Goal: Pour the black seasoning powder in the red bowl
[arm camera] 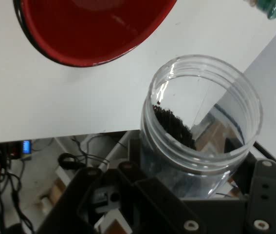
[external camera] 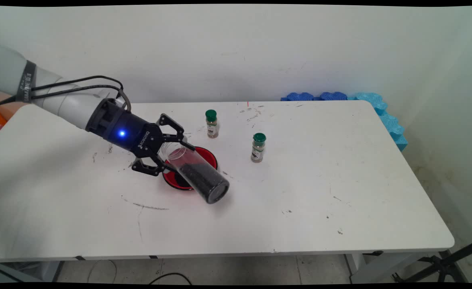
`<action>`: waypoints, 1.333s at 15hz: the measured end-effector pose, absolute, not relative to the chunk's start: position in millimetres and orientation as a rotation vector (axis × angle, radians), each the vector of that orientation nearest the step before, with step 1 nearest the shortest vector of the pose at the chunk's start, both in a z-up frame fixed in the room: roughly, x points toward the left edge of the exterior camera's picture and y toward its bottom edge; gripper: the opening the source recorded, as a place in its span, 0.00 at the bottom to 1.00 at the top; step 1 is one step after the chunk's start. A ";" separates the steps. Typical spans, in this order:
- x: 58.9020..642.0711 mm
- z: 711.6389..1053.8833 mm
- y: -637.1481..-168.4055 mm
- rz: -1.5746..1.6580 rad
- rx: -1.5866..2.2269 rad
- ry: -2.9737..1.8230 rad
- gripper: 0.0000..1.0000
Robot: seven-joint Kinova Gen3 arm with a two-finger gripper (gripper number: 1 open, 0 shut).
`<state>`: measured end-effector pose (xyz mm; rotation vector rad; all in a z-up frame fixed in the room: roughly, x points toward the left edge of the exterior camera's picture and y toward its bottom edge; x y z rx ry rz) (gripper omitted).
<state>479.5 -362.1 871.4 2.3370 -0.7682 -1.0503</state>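
Observation:
My gripper (external camera: 175, 158) is shut on a clear plastic jar (external camera: 197, 174) and holds it tilted just above the table. Black grains fill the jar's lower end, which points toward the near right. Its open threaded mouth (arm camera: 206, 105) has no lid, and grains cling along one inner wall. A red bowl with a black rim (external camera: 209, 154) sits on the table right under and behind the jar. It fills the top of the hand view as the red bowl (arm camera: 94, 29), and the main view shows black grains inside it.
Two small spice bottles with green caps stand upright behind the bowl, one (external camera: 211, 124) at the back and one (external camera: 258, 147) to the right. A green cap (arm camera: 274, 7) shows in the hand view's corner. Blue foam pieces (external camera: 364, 100) lie along the table's far right edge.

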 end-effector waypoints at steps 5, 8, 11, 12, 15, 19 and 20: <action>477.5 866.4 -363.9 -1.100 2.374 -0.639 0.00; 476.1 864.0 -364.7 -1.135 2.392 -0.553 0.00; 474.7 862.3 -365.5 -1.167 2.403 -0.470 0.00; 474.3 862.0 -365.5 -1.176 2.406 -0.448 0.00; 473.2 861.0 -365.0 -1.205 2.412 -0.378 0.00; 472.0 860.4 -364.8 -1.236 2.416 -0.292 0.00; 471.6 860.3 -364.8 -1.243 2.416 -0.273 0.00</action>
